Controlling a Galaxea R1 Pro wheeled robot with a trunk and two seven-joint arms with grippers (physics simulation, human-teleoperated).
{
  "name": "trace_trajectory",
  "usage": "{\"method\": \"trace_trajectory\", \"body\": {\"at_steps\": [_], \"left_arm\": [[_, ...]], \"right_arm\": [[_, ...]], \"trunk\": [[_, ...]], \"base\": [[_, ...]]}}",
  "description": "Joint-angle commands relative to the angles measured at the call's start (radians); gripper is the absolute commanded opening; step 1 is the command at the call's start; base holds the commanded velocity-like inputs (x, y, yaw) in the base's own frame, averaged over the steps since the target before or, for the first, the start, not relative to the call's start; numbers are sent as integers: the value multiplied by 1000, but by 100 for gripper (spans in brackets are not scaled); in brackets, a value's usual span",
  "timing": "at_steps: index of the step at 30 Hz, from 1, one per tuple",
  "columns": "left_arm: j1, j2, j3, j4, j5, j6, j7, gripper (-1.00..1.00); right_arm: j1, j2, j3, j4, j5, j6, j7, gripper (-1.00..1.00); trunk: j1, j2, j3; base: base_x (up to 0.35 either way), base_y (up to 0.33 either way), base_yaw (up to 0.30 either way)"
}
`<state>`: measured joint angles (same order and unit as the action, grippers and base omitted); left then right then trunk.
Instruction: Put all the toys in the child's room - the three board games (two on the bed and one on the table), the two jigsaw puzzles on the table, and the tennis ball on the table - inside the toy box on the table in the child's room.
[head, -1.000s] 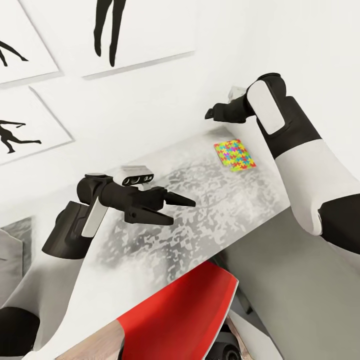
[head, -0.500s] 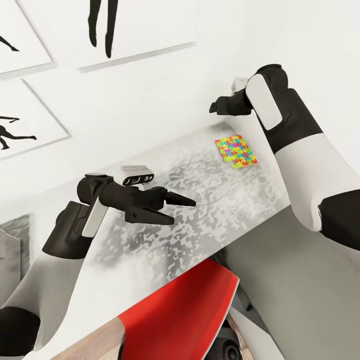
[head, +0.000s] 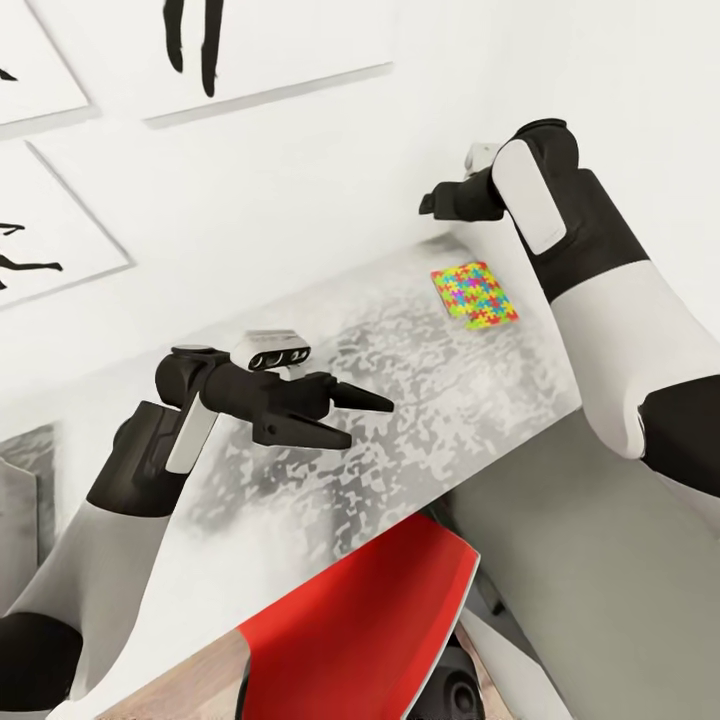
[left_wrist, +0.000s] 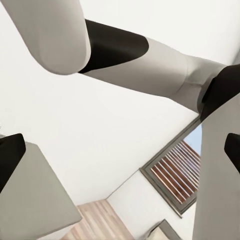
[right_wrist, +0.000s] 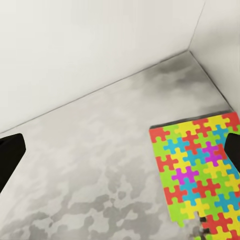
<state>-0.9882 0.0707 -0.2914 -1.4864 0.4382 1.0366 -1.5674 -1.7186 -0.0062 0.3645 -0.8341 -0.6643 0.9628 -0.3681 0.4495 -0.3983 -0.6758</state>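
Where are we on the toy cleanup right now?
Nothing here looks finished. One jigsaw puzzle lies flat on the table near the wall corner. The right gripper hangs open and empty above it; the left gripper is open and empty over the table. Left to do: grasp that puzzle and carry it to the toy box.

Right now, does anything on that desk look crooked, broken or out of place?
Nothing looks broken or spilled. One jigsaw puzzle lies flat near the far corner of the table, turned a little askew to its edges. Its near edge looks slightly ragged in the right wrist view, perhaps missing pieces.
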Motion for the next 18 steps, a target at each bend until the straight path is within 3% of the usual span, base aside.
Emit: {"method": "trace_trajectory", "body": {"at_steps": [1, 18], "left_arm": [[-1, 1, -2, 0, 1, 11, -3, 100], [-10, 0, -3, 1, 2, 11, -3, 100]], "right_arm": [[-4, -1, 4, 0, -10, 1, -9, 100], [-90, 12, 7, 22, -10, 3, -12, 100]], "trunk": [[0, -2, -3], [0, -2, -29]], "base": [[0, 0, 0], [0, 0, 0]]}}
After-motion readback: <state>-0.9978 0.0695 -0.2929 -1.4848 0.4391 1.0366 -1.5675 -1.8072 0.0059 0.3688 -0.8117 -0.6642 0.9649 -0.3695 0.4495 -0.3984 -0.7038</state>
